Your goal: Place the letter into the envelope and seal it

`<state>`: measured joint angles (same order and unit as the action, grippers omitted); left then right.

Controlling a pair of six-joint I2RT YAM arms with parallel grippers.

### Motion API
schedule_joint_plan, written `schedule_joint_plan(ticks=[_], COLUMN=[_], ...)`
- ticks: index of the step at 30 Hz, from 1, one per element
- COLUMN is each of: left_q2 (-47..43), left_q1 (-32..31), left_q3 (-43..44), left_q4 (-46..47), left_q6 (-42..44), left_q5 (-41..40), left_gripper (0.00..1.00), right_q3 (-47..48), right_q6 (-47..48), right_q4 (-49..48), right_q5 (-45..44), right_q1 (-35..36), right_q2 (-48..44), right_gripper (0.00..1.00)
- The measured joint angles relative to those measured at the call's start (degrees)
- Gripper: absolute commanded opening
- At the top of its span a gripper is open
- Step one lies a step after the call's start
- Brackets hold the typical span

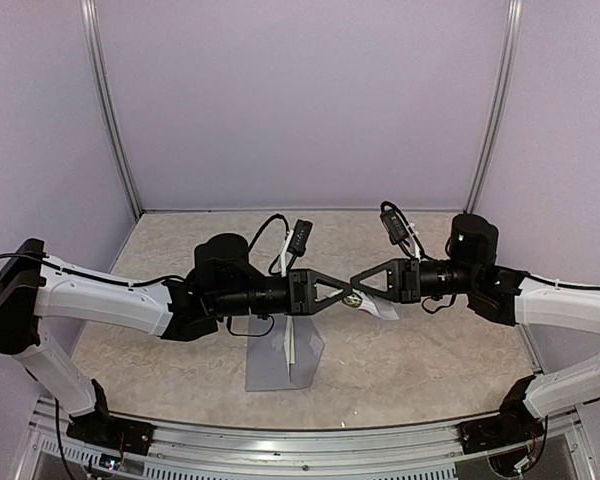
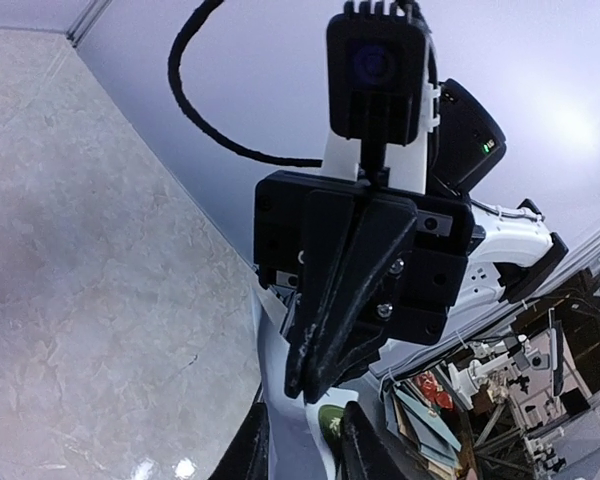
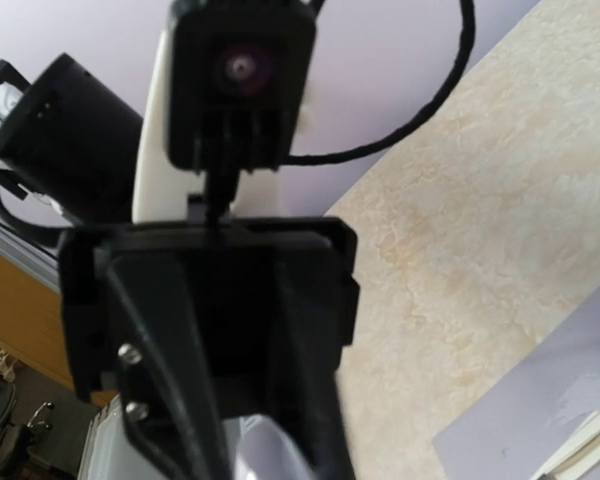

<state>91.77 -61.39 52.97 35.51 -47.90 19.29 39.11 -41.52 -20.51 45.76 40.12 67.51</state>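
1. We see the envelope (image 1: 270,365) lying on the table (image 1: 430,360), low in the centre of the top view, just under the left gripper (image 1: 348,295) and touched by neither claw.
2. The right gripper (image 1: 361,282) meets the left tip to tip mid-frame, its fingertips pressed together.
3. A white strip (image 1: 385,310) hangs by those tips. We cannot tell which claw holds it, but the left one is slightly open.

Arms stretched inward, left hand (image 1: 347,295) meeting right hand (image 1: 359,281) tip-to-tip
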Motion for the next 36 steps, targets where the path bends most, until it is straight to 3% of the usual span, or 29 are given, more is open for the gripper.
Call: schedule_joint_plan(ticks=[8,14,19,24,36], left_q2=[0.0,0.0,-0.2,-1.8,-3.1], left_q1=[0.1,0.2,0.2,0.2,0.2], left_q3=[-0.3,-0.5,-0.9,-1.0,-1.0], left_q4=[1.6,1.3,-0.2,-3.2,-5.3], left_q6=[-0.2,1.1,4.8,9.2,13.3], left_q5=[1.4,2.2,3.2,4.5,5.1], left_gripper=[0.00,0.00,0.00,0.00,0.00], right_q3=[-0.1,-0.1,0.0,0.0,-0.4], right_q6=[0.0,0.1,0.7,1.2,-0.2], right_q4=[0.0,0.7,3.3,4.4,3.9], right_q5=[0.0,-0.2,0.7,4.3,10.7], right_q1=[0.1,0.3,0.3,0.3,0.3], right_q2=[0.0,-0.5,-0.5,-0.6,-0.5], right_gripper=[0.00,0.00,0.16,0.22,0.25])
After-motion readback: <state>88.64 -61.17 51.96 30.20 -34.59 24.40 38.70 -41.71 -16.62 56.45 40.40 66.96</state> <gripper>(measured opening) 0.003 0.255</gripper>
